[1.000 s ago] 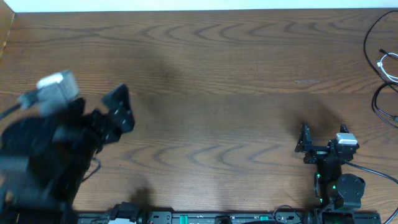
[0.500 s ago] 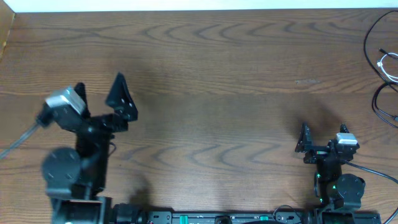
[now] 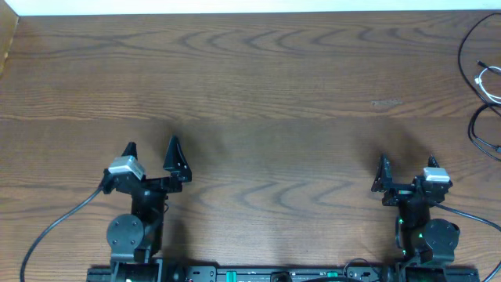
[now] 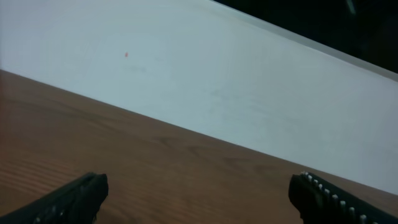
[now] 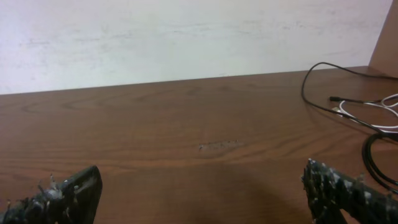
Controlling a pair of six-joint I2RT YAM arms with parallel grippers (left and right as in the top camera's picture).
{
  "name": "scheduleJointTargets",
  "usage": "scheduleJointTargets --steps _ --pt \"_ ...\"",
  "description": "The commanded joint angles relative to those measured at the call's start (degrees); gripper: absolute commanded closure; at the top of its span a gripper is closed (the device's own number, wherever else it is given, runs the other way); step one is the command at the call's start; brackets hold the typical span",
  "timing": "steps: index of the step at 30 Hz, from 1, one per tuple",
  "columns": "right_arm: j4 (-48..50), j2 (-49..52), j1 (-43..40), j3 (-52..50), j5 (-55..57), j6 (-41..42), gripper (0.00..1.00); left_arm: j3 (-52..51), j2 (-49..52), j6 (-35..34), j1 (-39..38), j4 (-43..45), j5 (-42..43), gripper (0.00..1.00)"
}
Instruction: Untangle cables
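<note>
Black cable (image 3: 461, 53) and white cable (image 3: 481, 78) lay loosely looped together at the counter's (image 3: 274, 94) far right edge, partly out of frame. They ran mostly far-to-near, with plug ends aimed left. Likely light, limp and slippery, best pinched near a plug; left pincer (image 3: 151, 149) and right pincer (image 3: 407, 166) were spread open, empty, well apart from them.

Bench (image 3: 274, 94): brown wood grain, smooth, low satin sheen; one faint pale scuff (image 5: 219, 145) ahead of the right jaws. Right gripper (image 5: 200, 168) fingers (image 5: 68, 193): black, matt, plastic-looking, toothed, flecked with pale specks. Left gripper (image 4: 199, 180) fingers (image 4: 323, 194): black, matt, ribbed. Black cable (image 5: 367, 149), right of the right jaws: matt sheath. White cable (image 5: 373, 122) beside it: smooth, slight gloss. Wall (image 5: 186, 37) beyond the jaws: white, matt.
</note>
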Motion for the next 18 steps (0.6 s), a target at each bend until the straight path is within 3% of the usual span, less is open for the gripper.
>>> scheduleJointTargets --steps 1,11,18 --pt "-0.24 -0.22 0.28 -0.09 -0.39 0.35 0.01 -3.08 -3.15 1.2 0.31 0.46 -3.34 0.02" --pt "-0.24 -0.22 0.28 -0.09 -0.39 0.35 0.01 -11.69 -12.24 1.2 0.33 0.26 -6.91 0.02" --pt "-0.22 -0.22 0.28 -0.09 -0.39 0.35 0.01 -11.61 -12.22 1.14 1.9 -10.91 -6.99 0.02"
